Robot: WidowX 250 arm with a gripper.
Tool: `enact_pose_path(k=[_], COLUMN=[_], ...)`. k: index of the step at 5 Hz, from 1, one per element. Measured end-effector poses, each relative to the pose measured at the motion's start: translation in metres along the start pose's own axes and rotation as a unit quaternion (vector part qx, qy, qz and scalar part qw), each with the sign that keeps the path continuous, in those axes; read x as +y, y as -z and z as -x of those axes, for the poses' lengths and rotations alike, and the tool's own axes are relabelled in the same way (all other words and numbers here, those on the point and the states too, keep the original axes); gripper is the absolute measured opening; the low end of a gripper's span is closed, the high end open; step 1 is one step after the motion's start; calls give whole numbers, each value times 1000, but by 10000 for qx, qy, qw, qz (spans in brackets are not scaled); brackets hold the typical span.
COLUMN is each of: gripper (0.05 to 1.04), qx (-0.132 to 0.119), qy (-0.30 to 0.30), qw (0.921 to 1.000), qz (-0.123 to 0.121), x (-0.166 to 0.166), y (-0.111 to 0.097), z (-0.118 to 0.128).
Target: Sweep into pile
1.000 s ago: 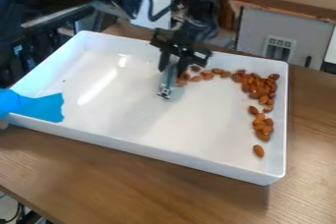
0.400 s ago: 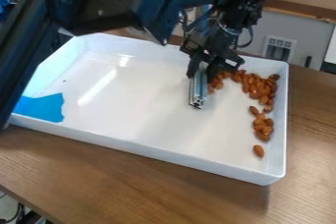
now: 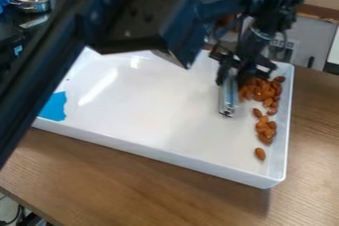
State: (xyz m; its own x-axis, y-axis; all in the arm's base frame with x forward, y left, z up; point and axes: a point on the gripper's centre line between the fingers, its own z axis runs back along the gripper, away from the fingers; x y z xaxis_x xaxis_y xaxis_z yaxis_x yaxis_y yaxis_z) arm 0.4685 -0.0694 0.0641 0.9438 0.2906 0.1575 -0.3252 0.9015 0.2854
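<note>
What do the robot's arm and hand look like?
Arm: black, angular, boxy segments, bolt heads dotting the big housing, long straight-edged beam at left. Thin dark cable loops by the wrist. Hand: black, two-fingered.

This is looking like a robotics lab or workshop: a jointed black robot arm (image 3: 142, 22) is hanging over the white tray (image 3: 159, 153), a wooden table (image 3: 165, 190) is supporting the tray, cables (image 3: 22, 216) are running lower than it, and a grey panel (image 3: 317, 39) is standing behind it.
</note>
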Motion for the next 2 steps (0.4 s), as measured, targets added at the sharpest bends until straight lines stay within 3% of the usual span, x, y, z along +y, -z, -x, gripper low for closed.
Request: enact_pose_path(k=[2], gripper=[378], qx=[36], qy=[-24], qw=[9999], qz=[138], x=[-17], y=[-11], z=[2])
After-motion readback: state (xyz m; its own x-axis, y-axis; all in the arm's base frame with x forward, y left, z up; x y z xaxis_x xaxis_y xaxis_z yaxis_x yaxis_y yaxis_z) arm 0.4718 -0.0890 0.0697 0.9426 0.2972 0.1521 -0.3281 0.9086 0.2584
